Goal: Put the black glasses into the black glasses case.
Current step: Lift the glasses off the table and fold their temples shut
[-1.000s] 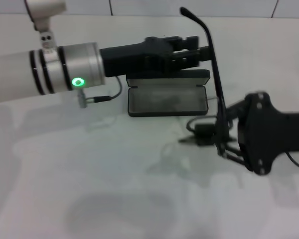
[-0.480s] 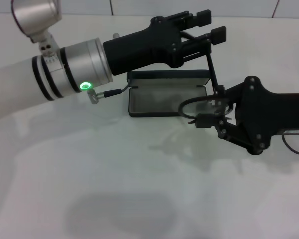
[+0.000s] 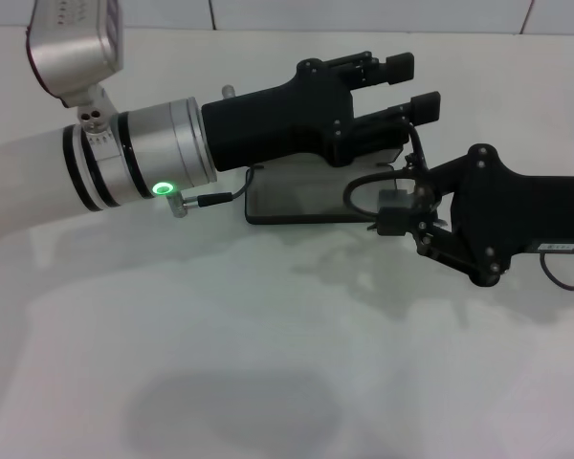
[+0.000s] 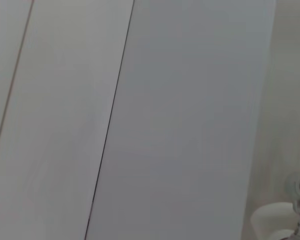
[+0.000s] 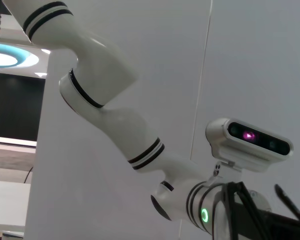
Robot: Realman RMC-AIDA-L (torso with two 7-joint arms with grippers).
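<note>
The black glasses case (image 3: 301,199) lies open at the table's middle, grey lining up; its lid is hidden behind my left arm. My right gripper (image 3: 400,216) comes in from the right and is shut on the black glasses (image 3: 362,191). It holds them at the case's right end, with one lens rim over the lining and a temple arm (image 3: 418,153) rising behind. My left gripper (image 3: 414,86) hovers above the case's back edge, fingers apart and empty, just above the glasses. The left wrist view shows mostly wall.
The white table (image 3: 268,344) spreads in front of the case. My left forearm with a green light (image 3: 160,187) and a cable plug (image 3: 196,202) crosses above the case's left side. The right wrist view shows my left arm (image 5: 140,145) and its wrist camera (image 5: 250,137).
My right gripper has carried the glasses back and slightly down, from beside the case to its right end; the upright temple arm now sits low. My left gripper has lifted above the case.
</note>
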